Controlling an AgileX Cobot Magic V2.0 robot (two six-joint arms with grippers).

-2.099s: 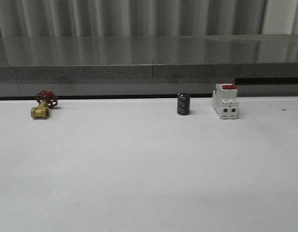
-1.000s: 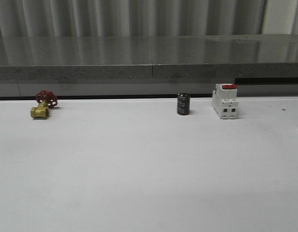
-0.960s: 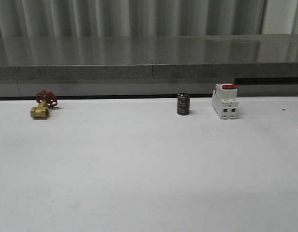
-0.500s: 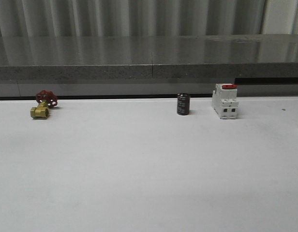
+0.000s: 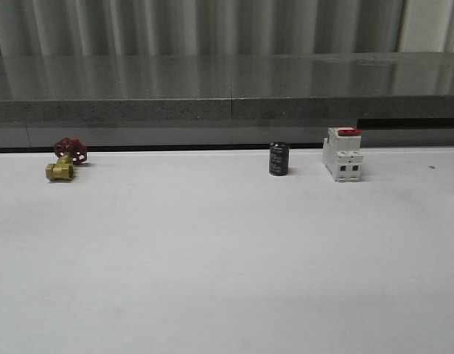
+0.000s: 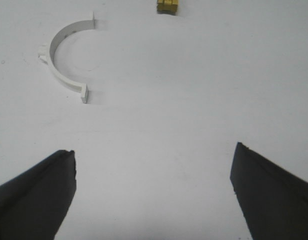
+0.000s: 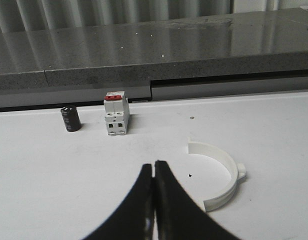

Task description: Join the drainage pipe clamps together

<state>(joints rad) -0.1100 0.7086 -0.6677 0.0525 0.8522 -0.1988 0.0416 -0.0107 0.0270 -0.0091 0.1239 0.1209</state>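
— So, how far along are you with joining the clamp halves?

— Honestly, you're at the start. Nothing is gripped, and the two halves lie apart on the white table (image 5: pixel 227 251). Your left gripper (image 6: pixel 153 192) hangs spread wide with nothing between its fingers; one white half-ring (image 6: pixel 64 57) lies flat at about eleven o'clock from it, with the brass valve (image 6: pixel 168 6) further off near twelve.

— And your right side?

— Your right gripper (image 7: pixel 154 200) is pressed closed on nothing. The other half-ring (image 7: pixel 219 175) sits just beside it at about two o'clock; the black cylinder (image 7: pixel 70 119) and the white breaker (image 7: pixel 116 116) stand beyond, around eleven.

— What's left?

— Everything, I'd judge: pick up both halves, line up the end tabs, press them together.
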